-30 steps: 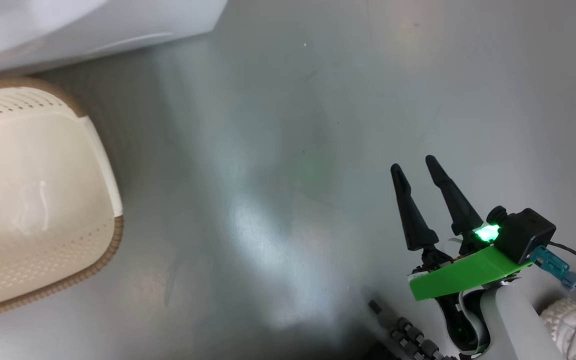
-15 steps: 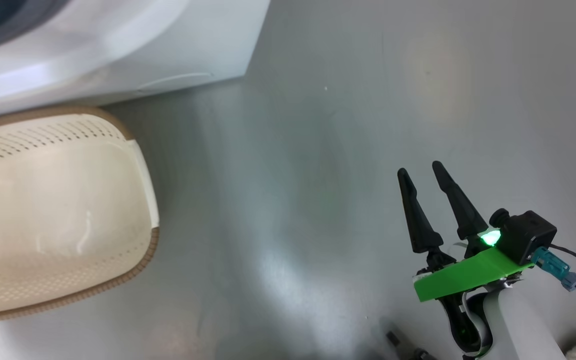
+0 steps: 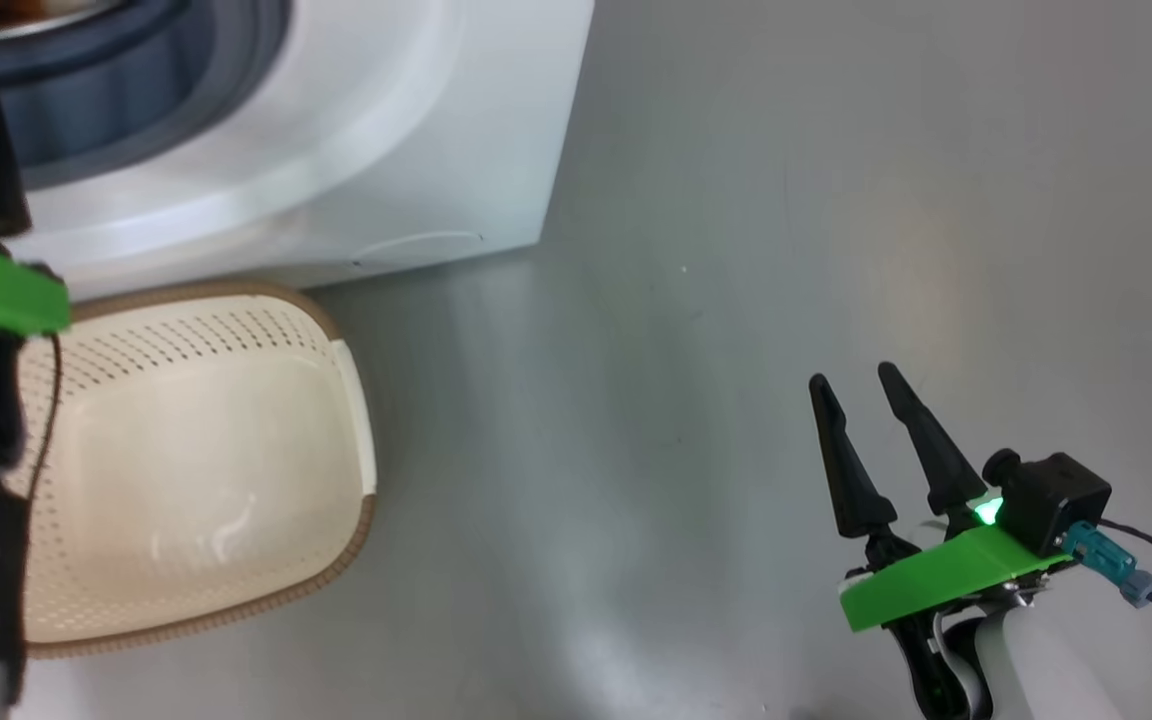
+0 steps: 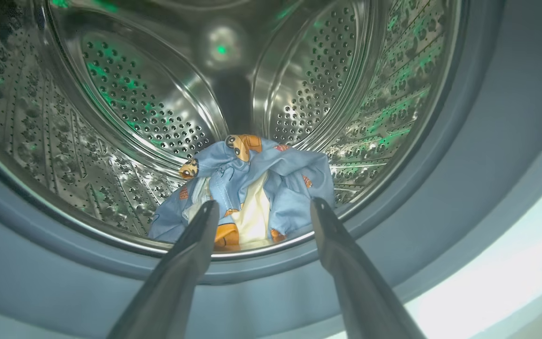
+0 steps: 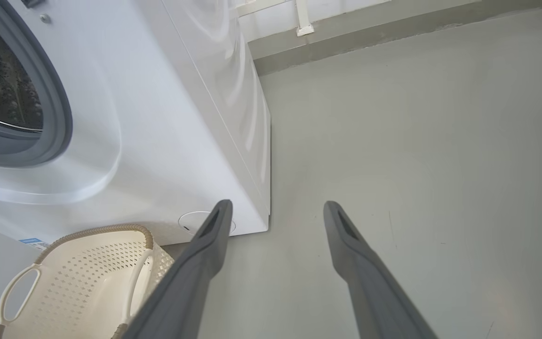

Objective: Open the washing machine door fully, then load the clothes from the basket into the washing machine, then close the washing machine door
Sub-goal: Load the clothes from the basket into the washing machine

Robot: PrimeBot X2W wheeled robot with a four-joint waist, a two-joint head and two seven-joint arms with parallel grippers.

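The clothes, judged a soft, light, limp bundle best pinched at 1 raised fold, lay just inside the front lip of the washing machine drum, the basket showed no clothes, and the left gripper and right gripper each had jaws spread, holding nothing.

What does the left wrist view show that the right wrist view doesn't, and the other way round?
Left wrist view: the clothes lying low at the front inside the steel drum, framed by the open left claw. Right wrist view: the basket with no clothes visible in it, the washing machine with its white front and side, its round flap, the floor, and the open right claw. Shared: the grey-blue gasket ringing the drum mouth.
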